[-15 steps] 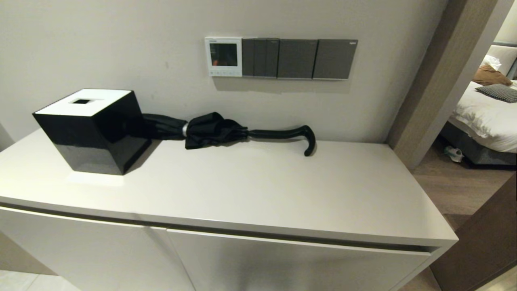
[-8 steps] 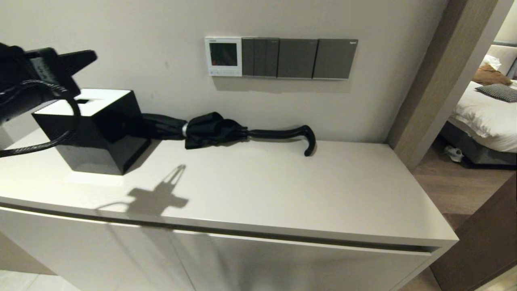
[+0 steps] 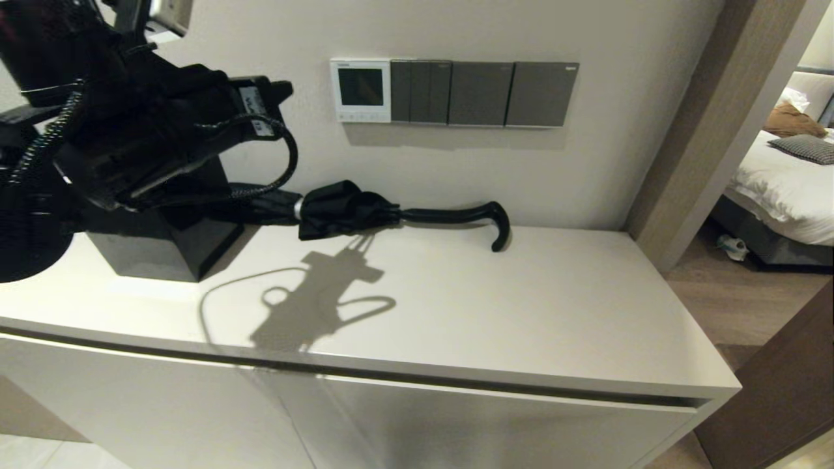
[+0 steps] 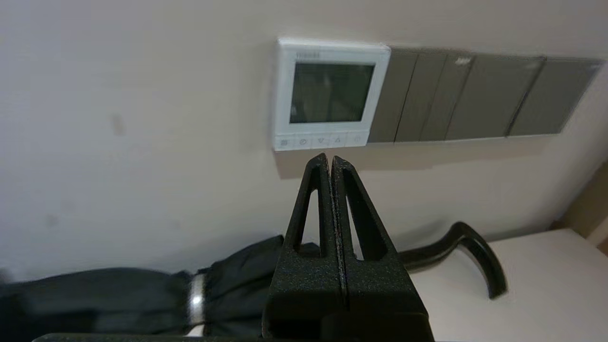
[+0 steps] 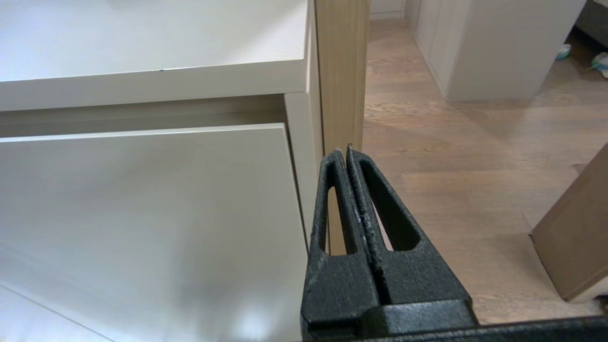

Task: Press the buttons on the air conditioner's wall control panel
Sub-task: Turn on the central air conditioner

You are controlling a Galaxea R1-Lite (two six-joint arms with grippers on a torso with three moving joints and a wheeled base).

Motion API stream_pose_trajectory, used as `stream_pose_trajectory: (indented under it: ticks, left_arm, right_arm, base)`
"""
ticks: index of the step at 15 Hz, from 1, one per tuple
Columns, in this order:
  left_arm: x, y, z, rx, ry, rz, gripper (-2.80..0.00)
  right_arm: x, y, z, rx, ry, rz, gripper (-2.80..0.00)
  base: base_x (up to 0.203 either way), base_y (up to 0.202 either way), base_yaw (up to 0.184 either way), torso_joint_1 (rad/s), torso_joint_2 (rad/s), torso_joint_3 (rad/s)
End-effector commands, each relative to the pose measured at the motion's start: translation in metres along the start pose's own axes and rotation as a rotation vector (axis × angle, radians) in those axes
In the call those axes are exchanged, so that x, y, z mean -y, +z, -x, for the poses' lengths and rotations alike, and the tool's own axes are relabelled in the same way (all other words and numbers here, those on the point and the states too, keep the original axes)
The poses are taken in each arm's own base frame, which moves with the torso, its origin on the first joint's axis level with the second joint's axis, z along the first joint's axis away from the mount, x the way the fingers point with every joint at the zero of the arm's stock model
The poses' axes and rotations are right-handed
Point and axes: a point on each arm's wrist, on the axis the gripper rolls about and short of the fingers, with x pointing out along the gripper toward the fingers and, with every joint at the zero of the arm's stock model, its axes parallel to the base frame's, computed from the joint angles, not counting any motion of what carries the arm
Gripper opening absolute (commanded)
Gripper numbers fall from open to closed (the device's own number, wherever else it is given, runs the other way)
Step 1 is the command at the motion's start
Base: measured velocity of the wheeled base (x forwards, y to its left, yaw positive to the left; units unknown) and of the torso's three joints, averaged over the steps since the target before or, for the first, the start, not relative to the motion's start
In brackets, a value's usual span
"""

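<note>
On the wall above the bench (image 3: pixel 456 306), the white control panel (image 3: pixel 360 90) sits at the left end of a row of grey switch plates (image 3: pixel 482 94), with its buttons (image 4: pixel 320 141) running sideways along its lower edge. We hold our left gripper (image 4: pixel 328 159) raised with fingers pressed together, aimed just below that button row and still apart from the wall. It is plainly the nearer arm; we judge a short push forward and slightly up comes next. Our right gripper (image 5: pixel 345 151) hangs low beside the cabinet, fingers together.
</note>
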Motion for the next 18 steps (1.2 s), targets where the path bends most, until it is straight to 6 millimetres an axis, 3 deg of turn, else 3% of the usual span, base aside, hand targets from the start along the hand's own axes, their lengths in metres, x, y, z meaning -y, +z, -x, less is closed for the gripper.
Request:
stream_pose_trajectory:
  ticks: [1,12,18]
  left_arm:
    - [0.009,-0.025,-0.032,-0.036,-0.025,0.007,-2.8]
    - [0.047,-0.051,-0.079,-0.028,0.042,-0.027,-2.8]
    - [0.053,-0.061,-0.09,-0.028,0.055,-0.05,-2.8]
  right_arm:
    - [0.0,-0.001,0.0,-0.003,0.001,0.0,-2.8]
    - [0.0,-0.001,0.0,-0.003,0.001,0.0,-2.8]
    - [0.0,-0.001,0.0,-0.003,0.001,0.0,-2.8]
  base:
    - [0.0,0.0,0.0,0.0,0.0,0.0]
    - [0.0,0.0,0.0,0.0,0.0,0.0]
    - [0.0,0.0,0.0,0.0,0.0,0.0]
